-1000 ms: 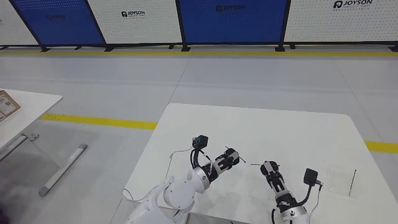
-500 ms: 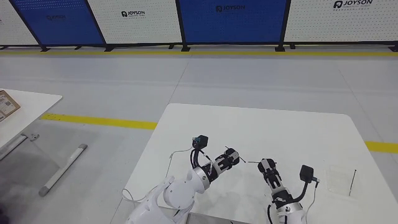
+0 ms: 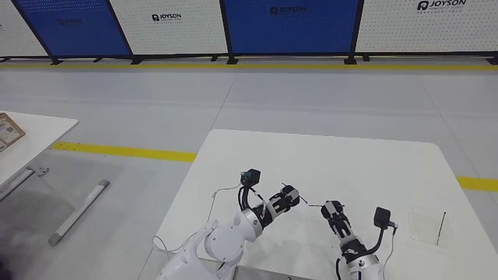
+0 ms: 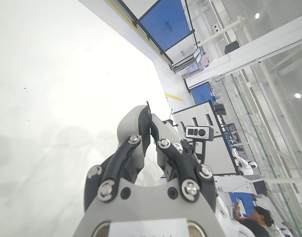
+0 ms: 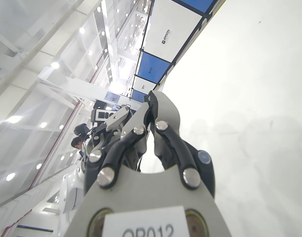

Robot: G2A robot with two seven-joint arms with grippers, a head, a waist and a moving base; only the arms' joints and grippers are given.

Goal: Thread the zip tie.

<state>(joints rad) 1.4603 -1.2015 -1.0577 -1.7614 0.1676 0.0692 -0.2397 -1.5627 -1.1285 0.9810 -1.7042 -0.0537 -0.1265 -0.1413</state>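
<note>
My left hand [image 4: 149, 114] is clamped tight, pads pressed together, with a thin black sliver of the zip tie [image 4: 148, 106] poking out past the tips. My right hand [image 5: 149, 99] is pinched closed as well, with a small dark piece caught at its tip, which I take to be a second tie. I can't make out which tie presents its head and which its tail. From above, the left hand [image 3: 292, 195] and the right hand [image 3: 331, 208] face each other, close together over the near part of the white surface [image 3: 327, 155]. The ties show as two separate fine dark lines between them, raised off the surface. So I judge this to be the alignment step: both ties are gripped and brought near each other, but nothing looks fed through yet. The next move calls for care. The tail has to line up squarely with the slot in the head, flat side matched, and then slide in along its own length. A small twist or droop in that thin strip would send it past the opening, so one hand should hold steady while the other closes the gap slowly. Well off to my right, another dark strip [image 3: 441, 228] lies by a clear tray [image 3: 424, 222]. I can't tell whether it sits in the tray or just beside it.
</note>
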